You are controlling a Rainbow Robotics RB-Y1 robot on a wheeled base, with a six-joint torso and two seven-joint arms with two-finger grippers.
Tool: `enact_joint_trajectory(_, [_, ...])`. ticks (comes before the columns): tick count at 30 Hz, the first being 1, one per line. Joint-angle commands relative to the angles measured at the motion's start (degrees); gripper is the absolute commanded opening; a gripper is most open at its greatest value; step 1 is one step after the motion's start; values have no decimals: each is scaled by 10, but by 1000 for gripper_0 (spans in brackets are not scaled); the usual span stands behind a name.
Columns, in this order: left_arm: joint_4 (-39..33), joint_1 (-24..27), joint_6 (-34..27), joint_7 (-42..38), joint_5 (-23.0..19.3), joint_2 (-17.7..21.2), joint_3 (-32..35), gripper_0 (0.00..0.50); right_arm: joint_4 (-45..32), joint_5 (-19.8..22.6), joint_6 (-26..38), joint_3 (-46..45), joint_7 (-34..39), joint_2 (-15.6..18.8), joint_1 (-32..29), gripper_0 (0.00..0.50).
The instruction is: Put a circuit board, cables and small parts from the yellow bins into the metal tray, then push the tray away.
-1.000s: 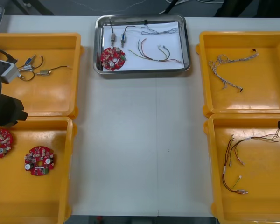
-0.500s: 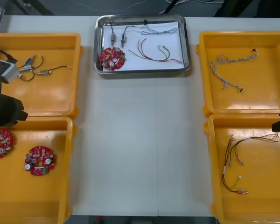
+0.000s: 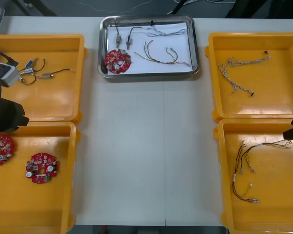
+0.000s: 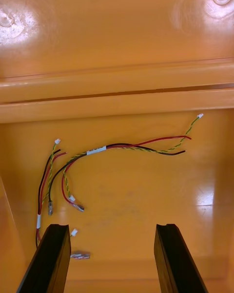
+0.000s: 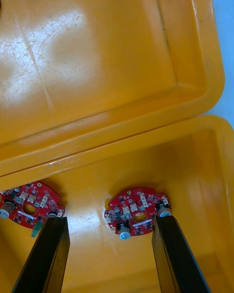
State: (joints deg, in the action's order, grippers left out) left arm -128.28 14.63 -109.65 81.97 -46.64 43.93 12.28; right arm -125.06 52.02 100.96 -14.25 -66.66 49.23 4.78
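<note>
Four yellow bins [image 3: 53, 100] are seen in the front view, two at each side of the desk [image 3: 146, 156]. The metal tray [image 3: 149, 74] lies between them at the far edge, well apart from both arms. A red circuit board [image 3: 118, 61], small metal parts [image 3: 122, 39] and a red and yellow cable [image 3: 161, 56] are already held in it, so the loading is judged done. The tray is judged stiff, light and apt to slide. Its near rim would be the place to push, squarely, lest it turn.

In the right wrist view the right claw [image 4: 111, 227] is released and empty over a bin, and a limp cable bundle [image 4: 117, 149] of black, red and yellow wires lies beyond its fingers.

In the left wrist view the left claw [image 5: 109, 219] is likewise released, with nothing gripped. One spare circuit board [image 5: 136, 212] lies on the bin floor between its fingers, and a second spare board [image 5: 29, 207] lies just beside.
</note>
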Motion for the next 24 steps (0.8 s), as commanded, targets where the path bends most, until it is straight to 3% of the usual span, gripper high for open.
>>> enact_joint_trajectory(1, [-17,-10,-4,-22,-4,22,19,500,-4,-11,-9,4,-15,-5,-16,500])
enact_joint_trajectory(24, [-17,-10,-4,-22,-4,22,19,500,-4,-11,-9,4,-15,-5,-16,500])
